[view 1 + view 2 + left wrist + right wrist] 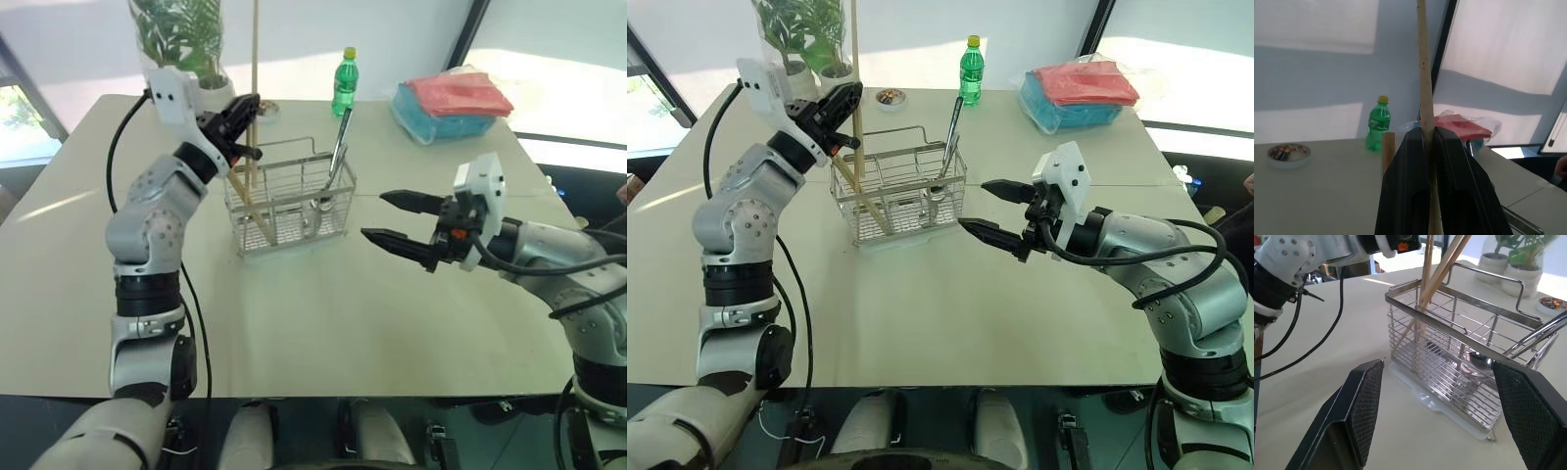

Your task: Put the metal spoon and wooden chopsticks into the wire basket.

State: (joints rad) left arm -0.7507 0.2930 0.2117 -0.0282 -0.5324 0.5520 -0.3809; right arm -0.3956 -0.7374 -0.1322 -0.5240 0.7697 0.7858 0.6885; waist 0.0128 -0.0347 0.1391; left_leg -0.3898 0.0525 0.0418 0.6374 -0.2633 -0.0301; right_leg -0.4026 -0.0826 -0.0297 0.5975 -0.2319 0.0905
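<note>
**One chopstick held upright over the basket, spoon already inside**

We see the wire basket (290, 201) standing near the middle of the desk (323, 313). The metal spoon (336, 157) leans inside it at the right end, bowl down and handle rising past the rim. At the left end, wooden chopsticks (251, 201) stand slanted in the basket.

Our left gripper (238, 125) is clamped on one more chopstick, held nearly vertical at the basket's left end, with part of the stick rising above the fingers. We judge this upright hold is meant to let the stick slide down between the wires beside the others.

Our right gripper (1002, 213) hangs just to the right of the basket with its fingers apart and nothing between them, pointed toward it, perhaps ready to steady it.

The left wrist view shows the pinch itself: the two fingers (1405, 186) pressed flat against the stick. The right wrist view shows what the head views blur: the chopsticks crossing inside the grid and the spoon's bowl resting on the basket floor.
</note>
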